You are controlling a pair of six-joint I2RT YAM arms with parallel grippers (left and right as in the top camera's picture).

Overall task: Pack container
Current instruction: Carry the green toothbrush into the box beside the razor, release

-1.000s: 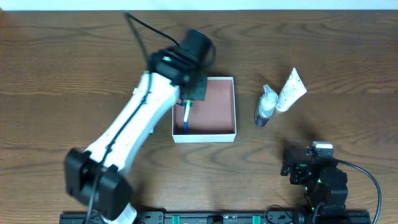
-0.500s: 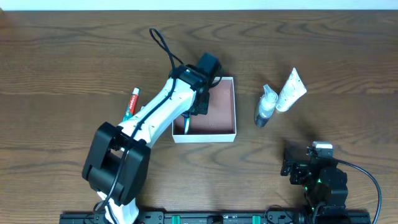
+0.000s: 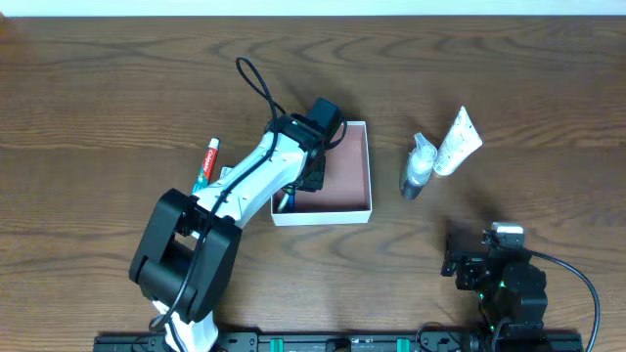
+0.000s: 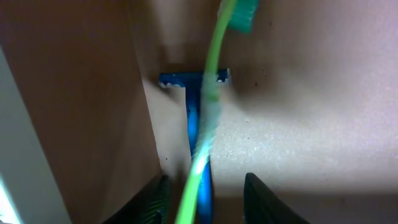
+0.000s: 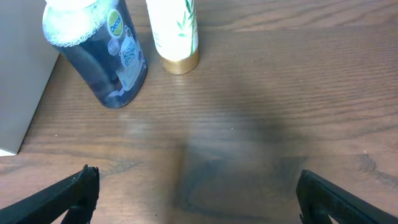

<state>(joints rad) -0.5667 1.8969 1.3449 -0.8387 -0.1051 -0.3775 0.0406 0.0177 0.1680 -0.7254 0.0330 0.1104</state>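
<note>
The container (image 3: 358, 166), a white square box with a pinkish-brown inside, sits mid-table. My left gripper (image 4: 205, 186) is down inside its left side, by the wall (image 4: 74, 106). Its fingers are apart. A green toothbrush (image 4: 214, 81) and a blue razor (image 4: 194, 99) lie between them on the floor of the box; the toothbrush slants up toward the camera. In the overhead view the wrist (image 3: 311, 147) hides most of this. My right gripper (image 5: 196, 186) is open and empty over bare wood at the near right (image 3: 468, 259).
A clear blue-tinted bottle (image 3: 418, 168) and a white tube (image 3: 457, 142) lie right of the container; both show in the right wrist view (image 5: 99, 50), (image 5: 175, 31). A red and green toothpaste tube (image 3: 206, 163) lies left of it.
My left arm has folded back and its gripper has sunk lower into the container's left side. The toothpaste tube has come into view. The right arm has not moved.
</note>
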